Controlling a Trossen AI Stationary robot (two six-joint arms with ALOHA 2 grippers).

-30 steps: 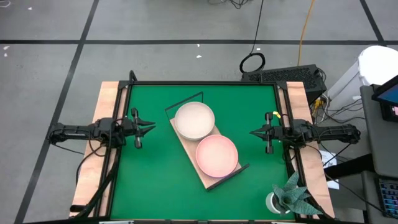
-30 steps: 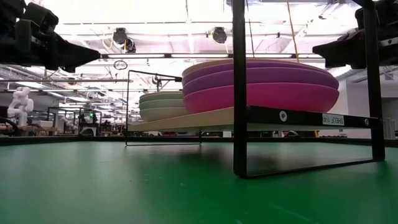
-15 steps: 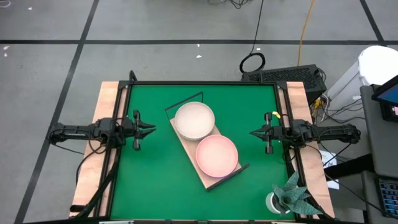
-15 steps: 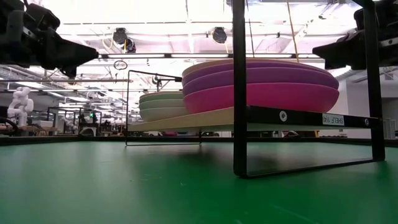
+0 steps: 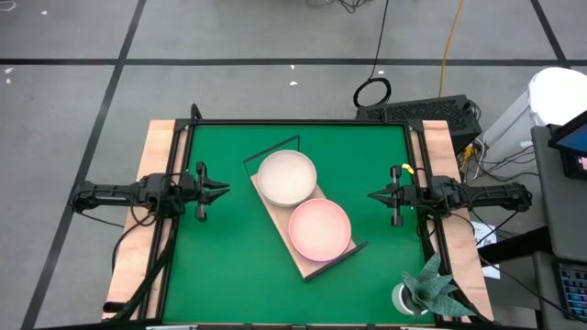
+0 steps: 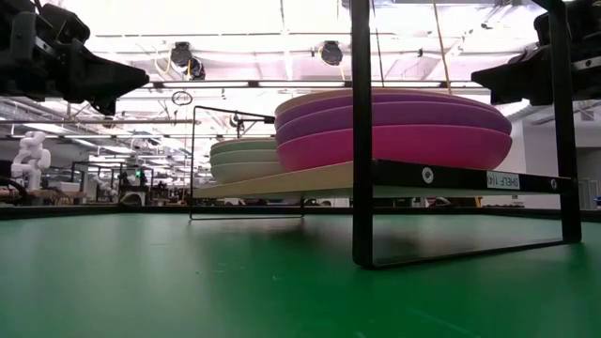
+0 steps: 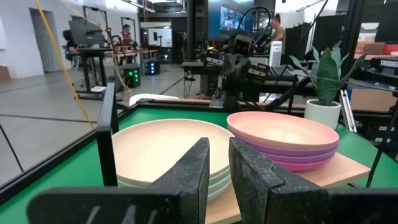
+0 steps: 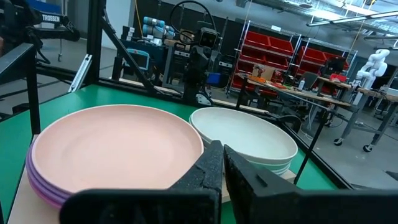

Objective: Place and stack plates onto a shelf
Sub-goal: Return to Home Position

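The shelf [image 5: 279,223], a light wood board with black wire ends, lies slantwise on the green mat. Two stacks of plates rest on it. The far stack has a beige plate on top [image 5: 287,177] and mint green ones under it [image 6: 246,148]. The near stack has a salmon pink plate on top [image 5: 320,229], over purple and magenta ones [image 6: 394,131]. My left gripper [image 5: 225,190] hangs level at the table's left edge, with a narrow gap between its fingers [image 7: 219,155] and nothing in it. My right gripper [image 5: 371,195] hangs level at the right edge, shut and empty [image 8: 223,155].
A potted plant [image 5: 426,291] stands at the near right corner, on the mat. The shelf's upright wire ends [image 6: 362,131] rise above the plates. Bare green mat [image 5: 229,266] lies between each gripper and the shelf.
My left gripper has rolled a little about the line it points along, staying where it was. The plates and the shelf have not moved.
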